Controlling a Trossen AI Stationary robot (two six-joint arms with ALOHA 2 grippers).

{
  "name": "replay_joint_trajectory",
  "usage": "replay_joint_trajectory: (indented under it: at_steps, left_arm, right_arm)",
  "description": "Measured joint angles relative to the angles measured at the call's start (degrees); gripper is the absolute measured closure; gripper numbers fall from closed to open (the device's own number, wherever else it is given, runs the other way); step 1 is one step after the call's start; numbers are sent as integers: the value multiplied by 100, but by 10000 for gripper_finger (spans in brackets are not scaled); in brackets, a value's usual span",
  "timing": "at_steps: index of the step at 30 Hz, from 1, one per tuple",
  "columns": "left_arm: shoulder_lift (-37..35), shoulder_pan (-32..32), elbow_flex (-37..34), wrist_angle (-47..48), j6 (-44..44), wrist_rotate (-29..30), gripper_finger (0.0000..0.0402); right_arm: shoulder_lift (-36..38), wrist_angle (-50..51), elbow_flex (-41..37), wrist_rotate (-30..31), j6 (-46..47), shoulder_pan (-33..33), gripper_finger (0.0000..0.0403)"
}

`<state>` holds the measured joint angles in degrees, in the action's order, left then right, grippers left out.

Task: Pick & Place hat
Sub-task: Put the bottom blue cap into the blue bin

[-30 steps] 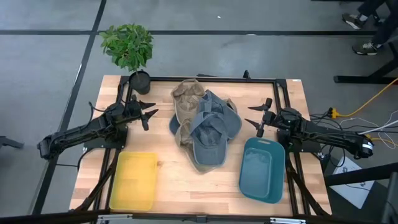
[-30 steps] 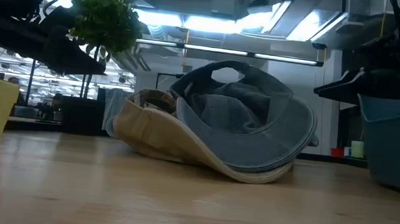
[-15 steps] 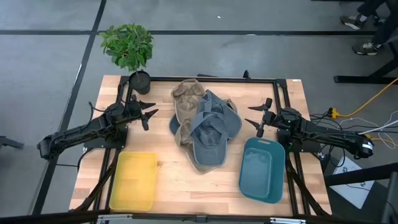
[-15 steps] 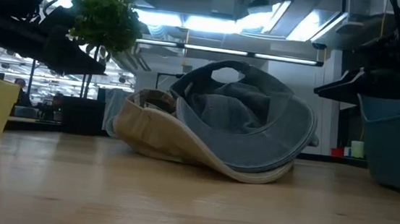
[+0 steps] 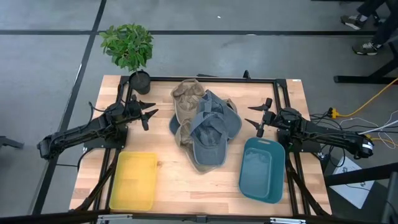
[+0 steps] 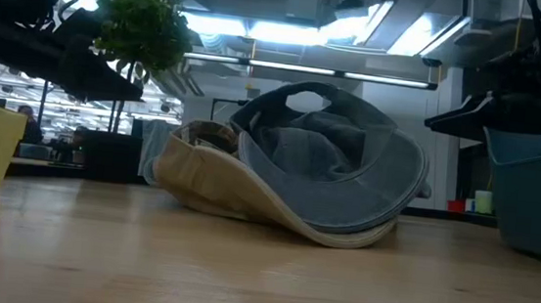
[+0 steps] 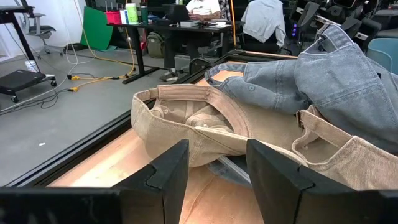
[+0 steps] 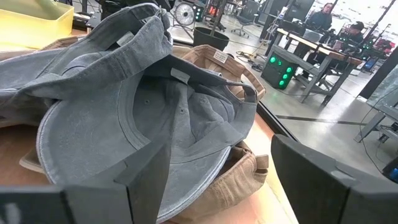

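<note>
Hats are heaped mid-counter [image 5: 186, 186], a blue hat [image 5: 211, 134] over a tan hat [image 5: 186, 99]; none has been picked. The yellow bin [image 5: 134, 180] and teal bin [image 5: 261, 168] lie unfilled. The left gripper [image 5: 147, 113] and right gripper [image 5: 261, 118] hover either side, fingers spread apart, nothing held.

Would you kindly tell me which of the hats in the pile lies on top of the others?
The blue-grey denim hat lies on top, draped over the tan hats, which show at the pile's far, left and near edges.
</note>
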<state>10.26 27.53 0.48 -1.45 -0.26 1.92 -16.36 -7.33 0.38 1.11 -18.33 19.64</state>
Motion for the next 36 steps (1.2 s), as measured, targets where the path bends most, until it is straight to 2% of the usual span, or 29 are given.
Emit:
replay_joint_trajectory:
  at_steps: [7,13,17,22,25,29,34,36]
  left_arm:
    - [-2,2,-1,0,0,0,245]
    - [-1,2,0,0,-1,0,245]
    - [0,2,1,0,-2,0,245]
    - [-2,1,0,-1,-2,0,245]
    - [0,2,-1,0,0,0,245]
    - [-1,2,0,0,0,1,245]
    - [-2,0,-1,0,0,0,245]
    - [0,1,-1,0,0,0,245]
  right_arm:
    - [-94,38,29,44,2,-196,127]
    - [-461,313,608,18,124,-427,127]
    - [-979,650,1218,-239,1400,-521,127]
    - [-1889,716,2100,-263,3553,-721,127]
    - [-2448,790,2641,-202,4105,-931,127]
    - [-3183,901,3239,319,4179,-1448,127]
    - [-4076,1072,3940,463,3206,-2214,127]
    - [-4407,1405,4249,893,3056,-2467,127]
